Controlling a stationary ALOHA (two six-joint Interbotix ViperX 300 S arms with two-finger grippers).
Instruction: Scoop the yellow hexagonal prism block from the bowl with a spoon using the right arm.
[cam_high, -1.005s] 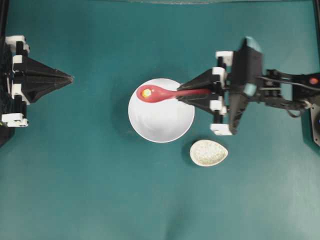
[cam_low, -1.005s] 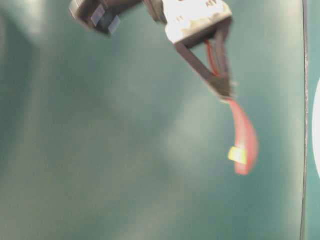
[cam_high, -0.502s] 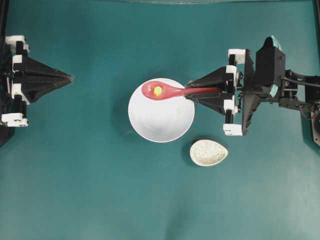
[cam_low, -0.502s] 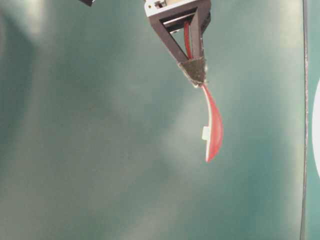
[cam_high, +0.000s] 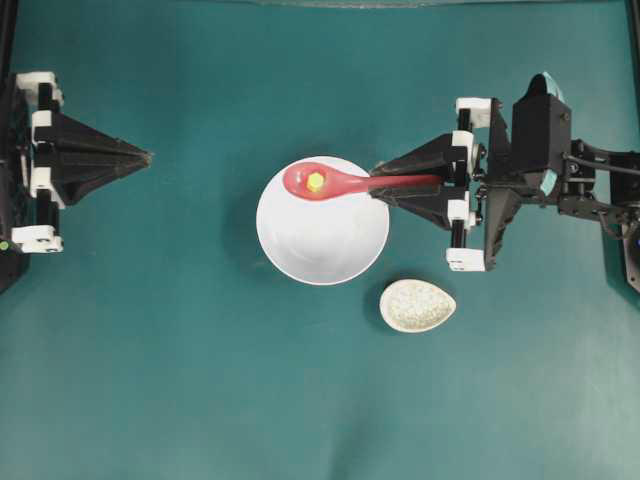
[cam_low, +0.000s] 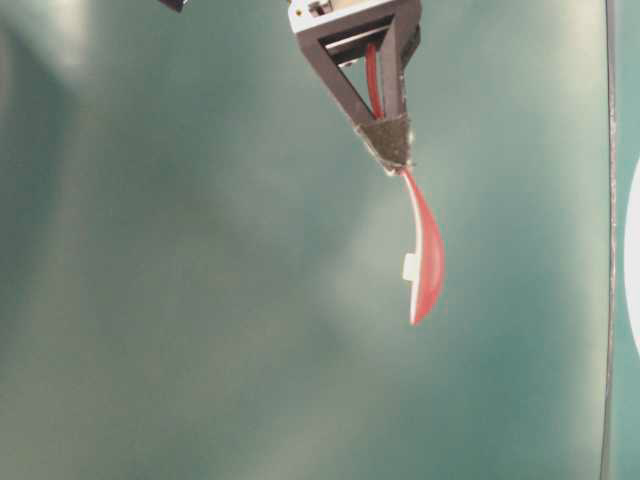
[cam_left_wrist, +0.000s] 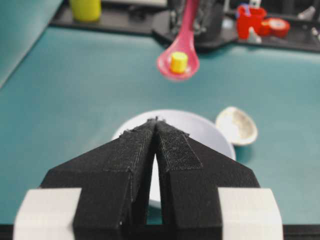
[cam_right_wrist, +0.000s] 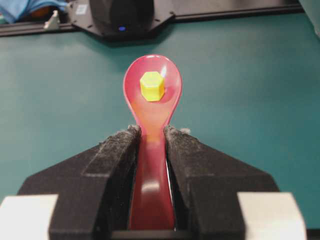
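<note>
Open table (cam_high: 200, 380) is left on the left side between the closed left pincer (cam_high: 143, 157) and the bowl (cam_high: 322, 245). The bowl's upper rim is overhung by the spoon (cam_high: 335, 183), and passage at its lower right is obstructed by the speckled dish (cam_high: 417, 305).

I'm seeing even, bright overhead light, soft shadows lying around the large glossy white bowl (cam_high: 322, 230); the table-level view is looking hazy, washed out.
</note>
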